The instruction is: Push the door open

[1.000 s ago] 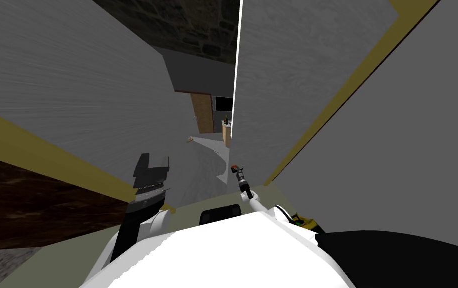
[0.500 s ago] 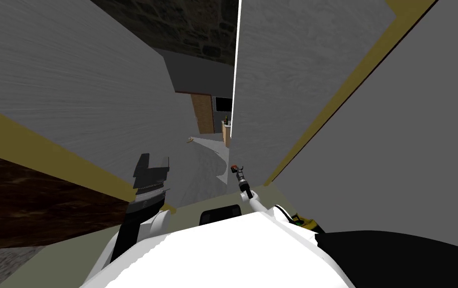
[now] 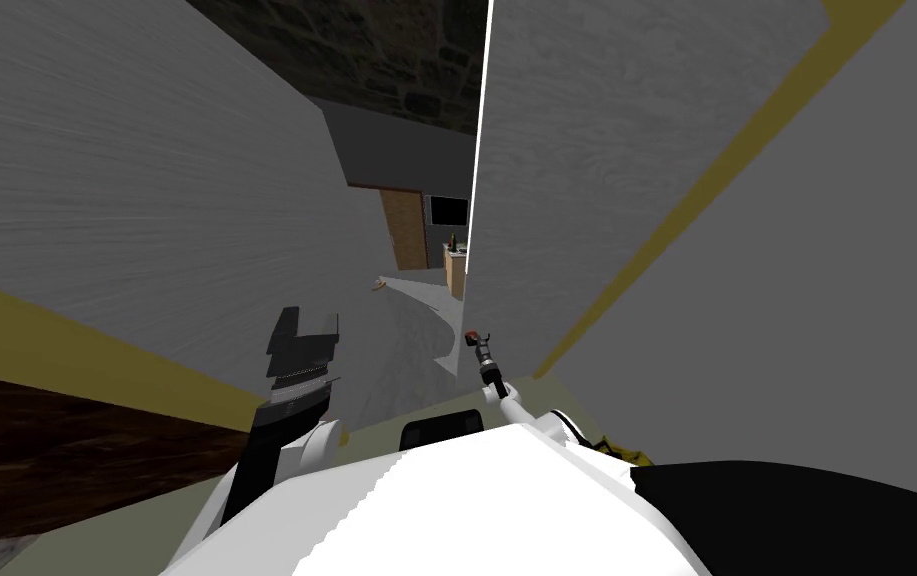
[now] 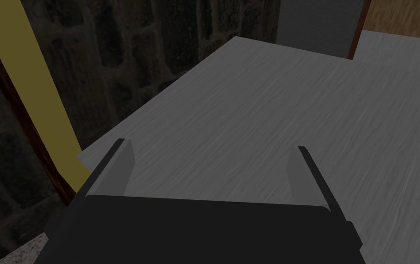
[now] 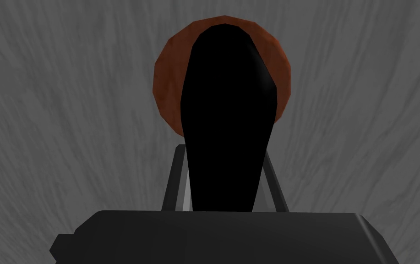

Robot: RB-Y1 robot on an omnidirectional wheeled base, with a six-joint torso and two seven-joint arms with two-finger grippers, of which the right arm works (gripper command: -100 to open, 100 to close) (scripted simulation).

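The grey door (image 3: 596, 150) stands ajar on my right, its white edge (image 3: 482, 150) facing the gap. On it sits a black lever handle (image 5: 227, 105) over a round red-brown plate (image 5: 165, 87). My right gripper (image 5: 225, 151) is shut on the handle's lower end, its fingers (image 5: 177, 178) pressing both sides. In the head view that gripper (image 3: 473, 340) reaches forward to the door's lower part. My left gripper (image 4: 211, 151) is open and holds nothing, raised beside a grey panel (image 4: 273, 119); its dark body (image 3: 301, 350) shows left of centre.
A grey panel (image 3: 146, 170) with a yellow band (image 3: 76, 355) closes off my left side, dark brown wall below it. A yellow frame strip (image 3: 706, 190) runs along the door's right. Through the gap: pale floor (image 3: 416, 300), a wood-coloured panel (image 3: 404, 228), a counter with a bottle (image 3: 453, 243).
My head view has shifted a little forward: the yellow bands slid down and outward, and the door's white edge sits slightly further right. Both grippers look as before.
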